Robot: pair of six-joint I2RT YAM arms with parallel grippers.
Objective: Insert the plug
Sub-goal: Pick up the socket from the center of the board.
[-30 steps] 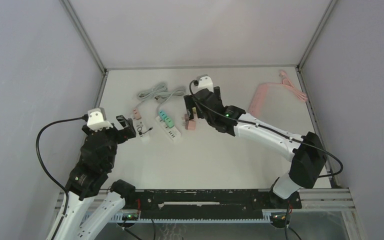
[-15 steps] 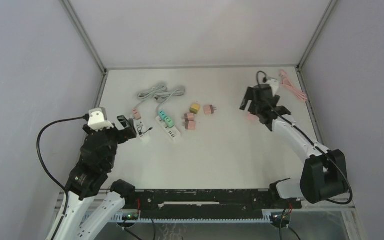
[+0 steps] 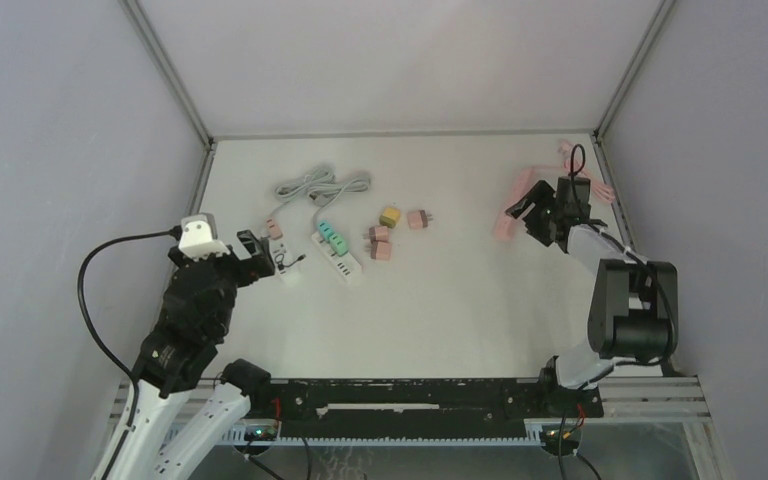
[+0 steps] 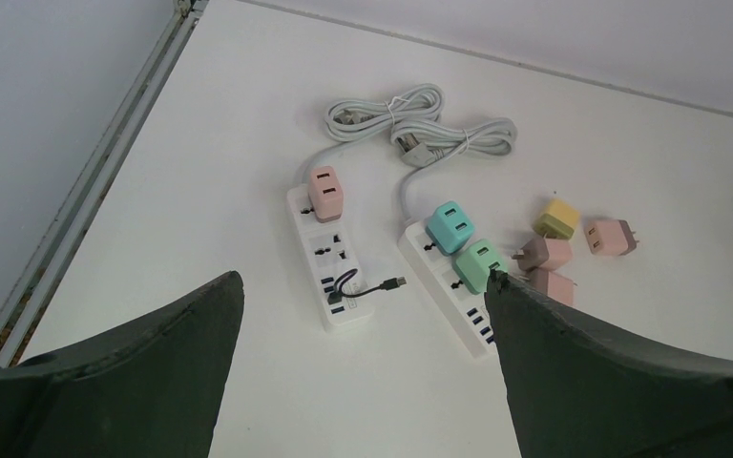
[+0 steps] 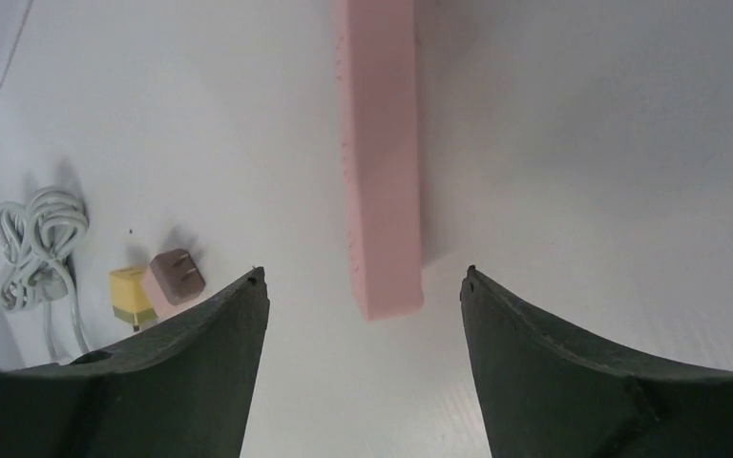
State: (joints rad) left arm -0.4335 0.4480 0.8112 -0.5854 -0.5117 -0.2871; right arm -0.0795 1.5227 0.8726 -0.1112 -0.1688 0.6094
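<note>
Tools first. Our right tool stands wide with nothing in it. The pink power strip lies flat on the surface straight ahead of it. The strip's near end reaches in between the fingers, touching neither; we cannot tell whether the tool is down at its level or above it. Well off to this tool's left, a yellow plug and a brownish plug lie loose, with coiled grey cords beyond.

Our left tool is spread wide too, empty, hovering above the surface. Ahead of it lie two white strips. The left white strip carries a pink adapter and a short black cable. The right white strip carries a teal adapter and a green adapter. The loose plugs cluster to this tool's right, just beside that strip.

We judge the task barely begun. Neither tool holds a plug, and the pink strip shows none from the side we see. What is left is to pick up a loose plug, carry it to a socket and press it home.
</note>
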